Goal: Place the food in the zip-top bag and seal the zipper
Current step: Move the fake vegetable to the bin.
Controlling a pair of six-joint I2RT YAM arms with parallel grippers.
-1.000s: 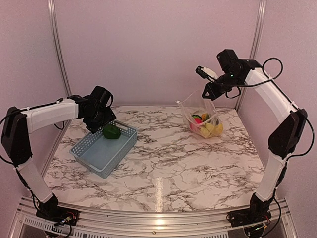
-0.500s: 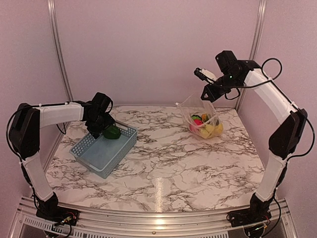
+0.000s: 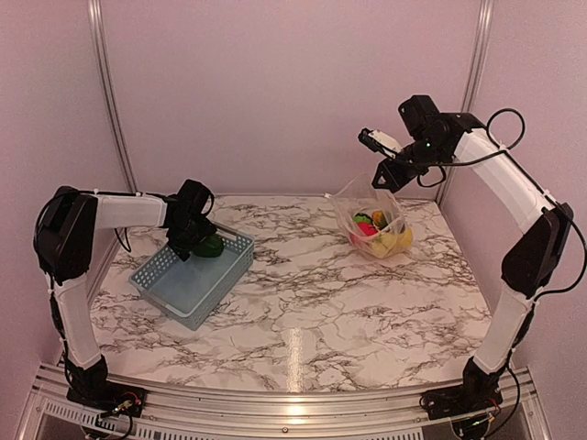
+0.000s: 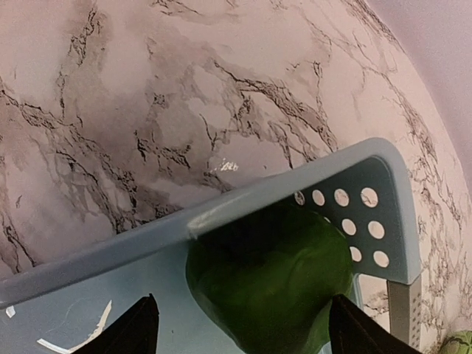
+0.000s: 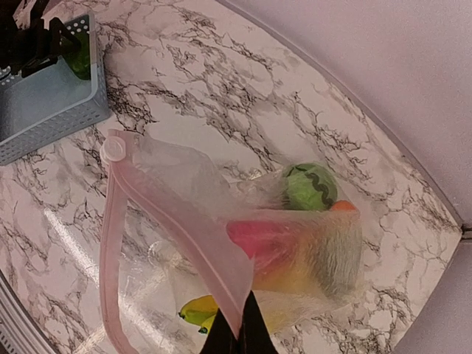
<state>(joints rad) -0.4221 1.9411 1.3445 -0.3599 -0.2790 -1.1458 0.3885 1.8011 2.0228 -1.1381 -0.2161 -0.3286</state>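
Left fingers point(image 4: 136, 332) wide astride green piece point(image 4: 273, 287)

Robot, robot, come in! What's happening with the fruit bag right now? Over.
Left gripper open over green piece in basket. Right gripper shut on zipper, zip-top bag unsealed, fruits inside. Nothing blocking.

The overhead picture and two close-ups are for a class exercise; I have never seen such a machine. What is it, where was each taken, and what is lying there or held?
Two robot arms stand bolted to a marble table, each ending in a two-finger claw. The wide picture comes from a fixed camera above and behind them; each close-up from a wrist camera. The left claw is open around a green toy fruit in a blue-grey basket. The right claw is shut on the zipper edge of a clear zip-top bag holding toy fruits.
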